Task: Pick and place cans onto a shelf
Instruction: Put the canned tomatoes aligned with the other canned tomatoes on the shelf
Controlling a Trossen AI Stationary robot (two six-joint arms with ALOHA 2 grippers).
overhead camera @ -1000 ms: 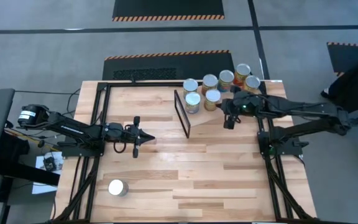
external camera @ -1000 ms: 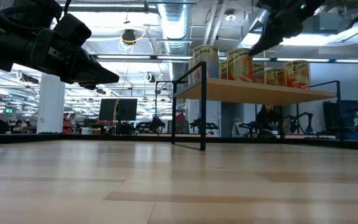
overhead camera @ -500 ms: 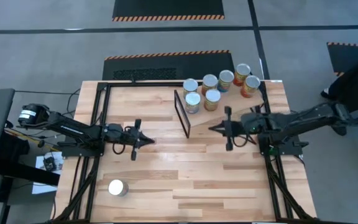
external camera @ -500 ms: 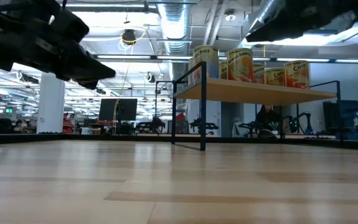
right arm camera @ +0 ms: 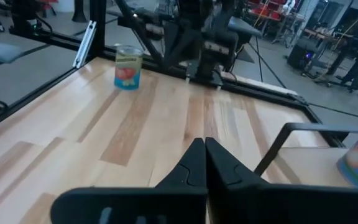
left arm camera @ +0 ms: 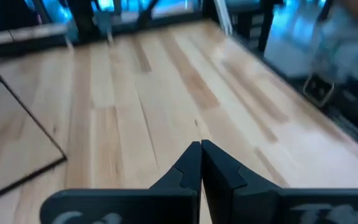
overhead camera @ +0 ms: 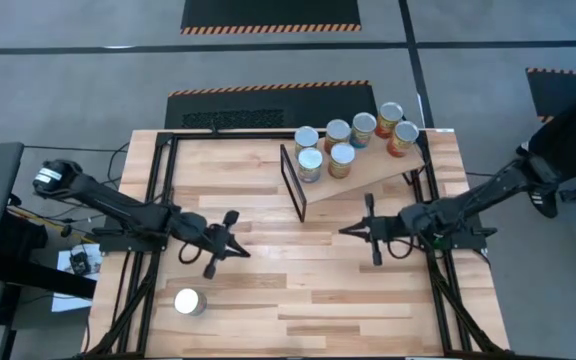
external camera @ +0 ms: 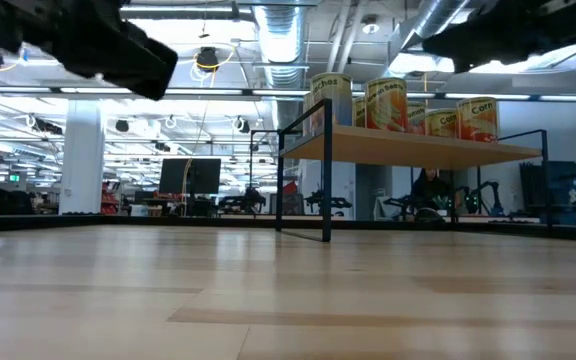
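Several cans (overhead camera: pixel 343 158) with silver tops stand upright on the light-wood shelf (overhead camera: pixel 373 172) at the far right. The shelf's left end rests on a black end frame (overhead camera: pixel 293 185). In the low view the cans (external camera: pixel 386 105) line the raised shelf (external camera: pixel 408 148). One more can (overhead camera: pixel 189 301) stands alone on the table near the left front corner, also seen in the right wrist view (right arm camera: pixel 128 67). My left gripper (overhead camera: pixel 243 250) hovers shut right of that can. My right gripper (overhead camera: pixel 343 232) hovers shut at mid-table, on the near side of the shelf. Both hold nothing.
Black frame rails (overhead camera: pixel 158 200) run along the table's left and right sides (overhead camera: pixel 438 270). Bare wood lies between the two grippers (overhead camera: pixel 293 260). The left arm (right arm camera: pixel 197 31) shows beyond the lone can in the right wrist view.
My right gripper has drawn back from the cans on the shelf toward the table's near edge, sinking and tipping from pointing down to nearly level. My left gripper has swung toward the near edge, toward the lone can, and risen a little.
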